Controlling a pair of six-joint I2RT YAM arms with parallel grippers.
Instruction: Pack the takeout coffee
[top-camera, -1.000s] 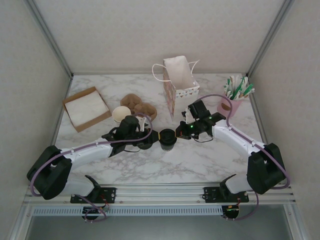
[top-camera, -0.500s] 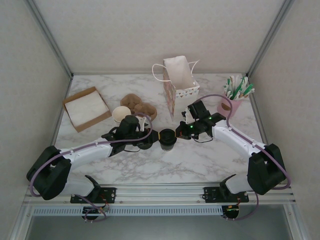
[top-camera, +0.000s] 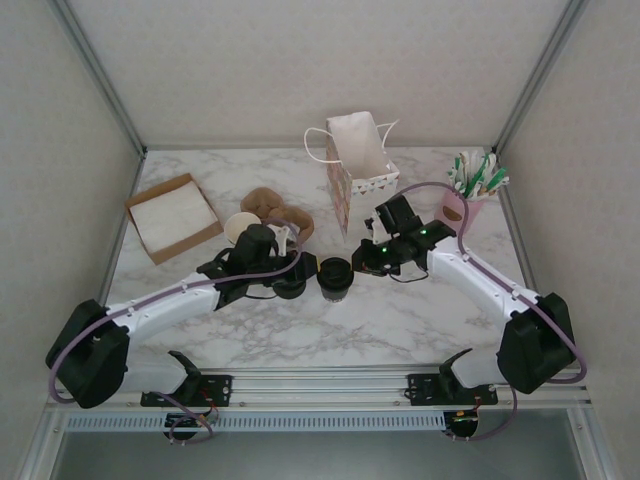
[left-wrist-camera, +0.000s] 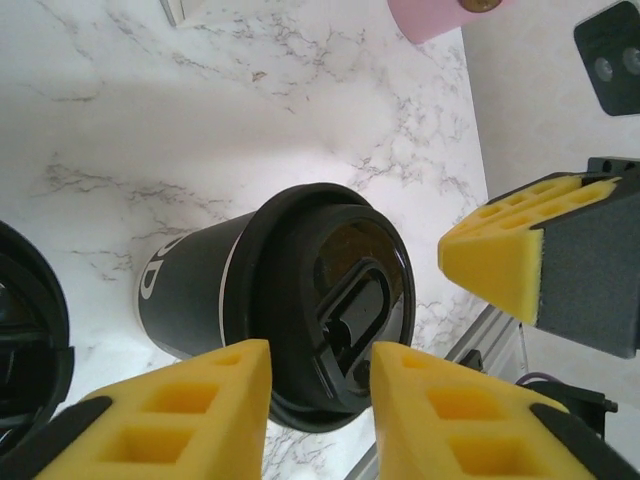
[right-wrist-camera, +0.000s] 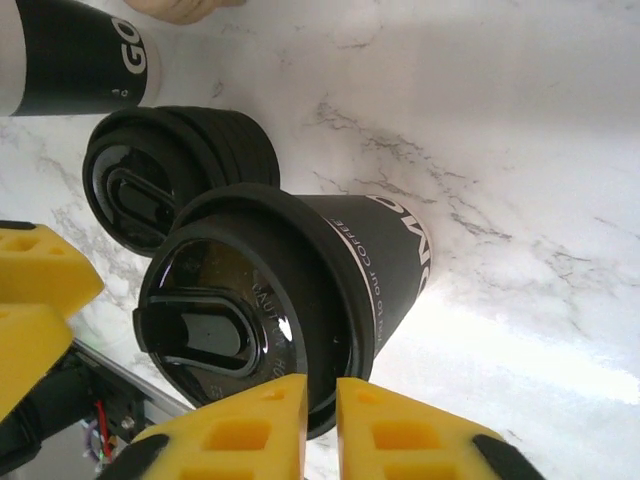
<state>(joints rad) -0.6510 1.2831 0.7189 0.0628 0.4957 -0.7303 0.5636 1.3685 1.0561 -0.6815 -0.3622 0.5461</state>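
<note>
Seen from above, the small black paper cup (top-camera: 334, 282) capped with a round black plastic lid (top-camera: 334, 270) stands upright mid-table on the white marble table (top-camera: 400, 320). It is in front of the white paper bag (top-camera: 355, 160). The left gripper (top-camera: 306, 273) and right gripper (top-camera: 358, 266) reach it from either side, but their jaws are too small there to read.

The left wrist camera shows the left gripper (left-wrist-camera: 318, 362) close up. Its 2 yellow fingers (left-wrist-camera: 200, 390) stand partly apart, the gap narrower than the lid, and they grip nothing. Their tips are over the lid's near rim.

In the right wrist view the right gripper (right-wrist-camera: 322, 400) is parted by only a thin slit at the lid's edge. Whether the rim touches the pads I cannot tell. That view also shows a squat pile of black lids (right-wrist-camera: 170, 170) just beside the cup; in the left wrist view the pile is cut off at the frame edge.

The lid is seated fully on the cup, with a moulded sip flap on top. White lettering runs down the cup wall, partly hidden.
</note>
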